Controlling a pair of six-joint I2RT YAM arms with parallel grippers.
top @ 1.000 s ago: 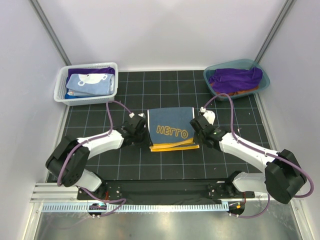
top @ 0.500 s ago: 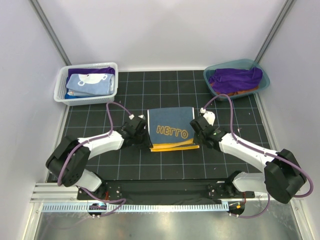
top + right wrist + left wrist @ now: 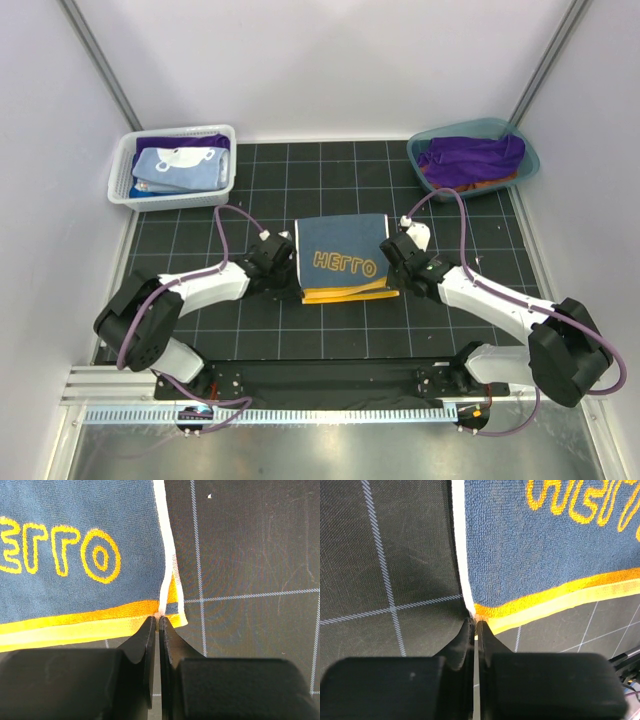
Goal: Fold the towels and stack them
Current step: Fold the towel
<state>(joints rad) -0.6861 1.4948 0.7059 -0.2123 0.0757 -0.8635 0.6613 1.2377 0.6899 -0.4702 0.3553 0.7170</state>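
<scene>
Pinching the towel (image 3: 338, 252) at its 7 and 5 o'clock corners, the left gripper (image 3: 474, 623) and right gripper (image 3: 159, 618) are clamped tight, likely to carry that edge evenly into a fold.

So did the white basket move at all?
No. The white basket sits at the same far-left corner of the black grid mat as before.
</scene>
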